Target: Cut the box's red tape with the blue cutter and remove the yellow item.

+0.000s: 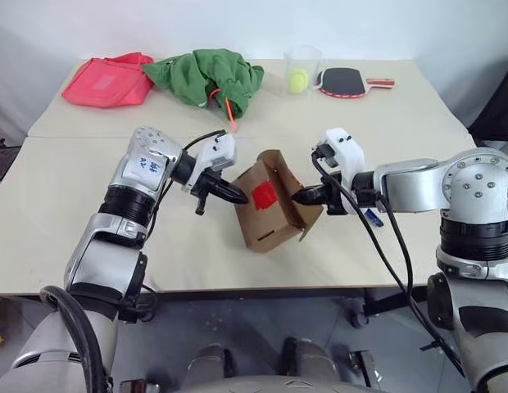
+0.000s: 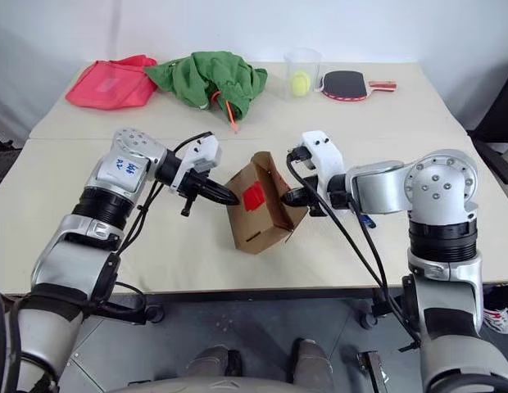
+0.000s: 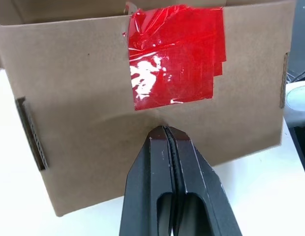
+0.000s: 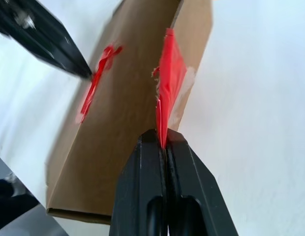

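You get no readable text anywhere: small white label with blue marks on left arm (image 1: 147,164), marks too small to read; box (image 1: 266,221) plain cardboard, no print; red tape (image 3: 174,54) bare, no lettering; nothing legible on table items

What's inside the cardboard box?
The box is tipped up with its flap open, but only bare brown inner walls show. The rest of the inside is hidden, so no yellow item is visible.
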Robot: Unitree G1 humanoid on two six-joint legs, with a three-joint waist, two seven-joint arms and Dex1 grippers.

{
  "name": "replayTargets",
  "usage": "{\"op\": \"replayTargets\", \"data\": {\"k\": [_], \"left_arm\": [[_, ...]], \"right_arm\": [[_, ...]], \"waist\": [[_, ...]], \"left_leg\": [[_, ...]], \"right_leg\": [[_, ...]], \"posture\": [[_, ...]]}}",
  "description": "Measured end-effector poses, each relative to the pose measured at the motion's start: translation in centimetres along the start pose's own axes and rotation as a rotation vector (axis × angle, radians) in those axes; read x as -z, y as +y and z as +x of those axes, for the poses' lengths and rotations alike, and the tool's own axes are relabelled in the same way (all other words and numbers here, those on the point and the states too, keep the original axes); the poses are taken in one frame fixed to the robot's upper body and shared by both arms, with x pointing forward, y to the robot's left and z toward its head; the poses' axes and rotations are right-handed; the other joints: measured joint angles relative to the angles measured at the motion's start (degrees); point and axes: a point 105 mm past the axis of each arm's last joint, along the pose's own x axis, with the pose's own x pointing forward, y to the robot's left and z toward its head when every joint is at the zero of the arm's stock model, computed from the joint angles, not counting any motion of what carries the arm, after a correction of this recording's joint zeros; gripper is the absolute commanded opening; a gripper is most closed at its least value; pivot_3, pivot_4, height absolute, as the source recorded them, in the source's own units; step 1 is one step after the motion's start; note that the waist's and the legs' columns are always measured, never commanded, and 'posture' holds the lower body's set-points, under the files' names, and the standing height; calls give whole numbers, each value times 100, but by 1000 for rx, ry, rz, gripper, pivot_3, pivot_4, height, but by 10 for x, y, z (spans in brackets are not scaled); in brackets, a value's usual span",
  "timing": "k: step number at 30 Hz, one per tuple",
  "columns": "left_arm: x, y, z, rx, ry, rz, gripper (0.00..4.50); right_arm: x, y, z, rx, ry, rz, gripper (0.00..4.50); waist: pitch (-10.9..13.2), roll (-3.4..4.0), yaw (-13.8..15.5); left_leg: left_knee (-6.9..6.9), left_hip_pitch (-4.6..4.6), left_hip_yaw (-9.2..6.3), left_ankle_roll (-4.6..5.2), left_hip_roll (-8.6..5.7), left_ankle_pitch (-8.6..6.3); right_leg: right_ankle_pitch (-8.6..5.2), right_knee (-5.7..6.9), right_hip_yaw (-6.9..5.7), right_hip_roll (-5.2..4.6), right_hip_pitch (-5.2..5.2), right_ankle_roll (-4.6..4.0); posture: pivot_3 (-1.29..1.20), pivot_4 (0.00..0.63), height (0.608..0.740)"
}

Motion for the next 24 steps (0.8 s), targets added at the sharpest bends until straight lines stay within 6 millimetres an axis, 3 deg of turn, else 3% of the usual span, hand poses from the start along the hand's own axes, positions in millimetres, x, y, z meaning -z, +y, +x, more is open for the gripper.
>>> {"op": "replayTargets", "data": {"k": [9, 19, 24], "left_arm": [[33, -6, 21, -4, 39, -122, 0], [32, 7, 10, -156, -73, -206, 0], [18, 6, -18, -186, -157, -267, 0]], "right_arm": [[-16, 28, -2, -86, -89, 16, 38], [-9, 36, -3, -89, -114, 130, 38], [-4, 34, -4, -72, -120, 147, 38]], "waist": [[4, -6, 8], [5, -7, -44], [5, -8, -41]], "left_leg": [[-7, -19, 0, 14, -4, 4], [-12, -17, 0, 14, 0, 4], [-13, -14, -1, 15, 1, 3]], "right_leg": [[8, -14, -1, -6, -9, 13], [8, -22, -2, -4, -9, 15], [8, -24, 1, -4, -8, 15]], "posture": [[0, 150, 740], [0, 150, 740], [0, 150, 740]]}}
